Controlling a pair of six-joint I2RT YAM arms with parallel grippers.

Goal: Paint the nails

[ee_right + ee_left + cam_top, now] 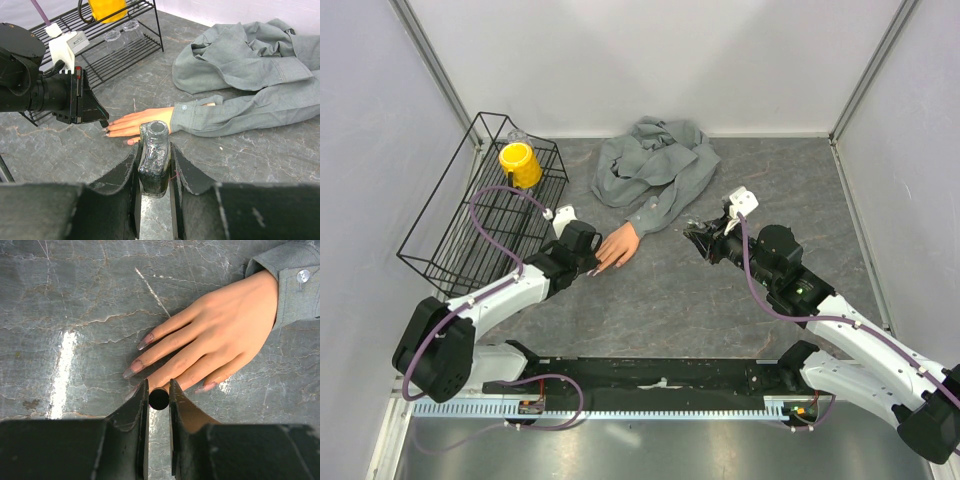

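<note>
A peach mannequin hand (618, 245) in a grey sleeve lies palm down on the table, fingers pointing left. Its nails (146, 341) look pale pinkish-brown. My left gripper (588, 262) is shut on a black brush cap (159, 399), seen end-on, held right over the fingertips (131, 372); the brush tip is hidden. My right gripper (698, 236) is shut on an open dark glittery nail polish bottle (154, 160), held to the right of the hand (140, 122), apart from it. The left gripper also shows in the right wrist view (82, 102).
A crumpled grey shirt (655, 165) lies behind the hand, its sleeve running to the wrist. A black wire rack (480, 210) stands at the left with a yellow cup (520, 165) and clear glass jars (122, 32). Walls close three sides.
</note>
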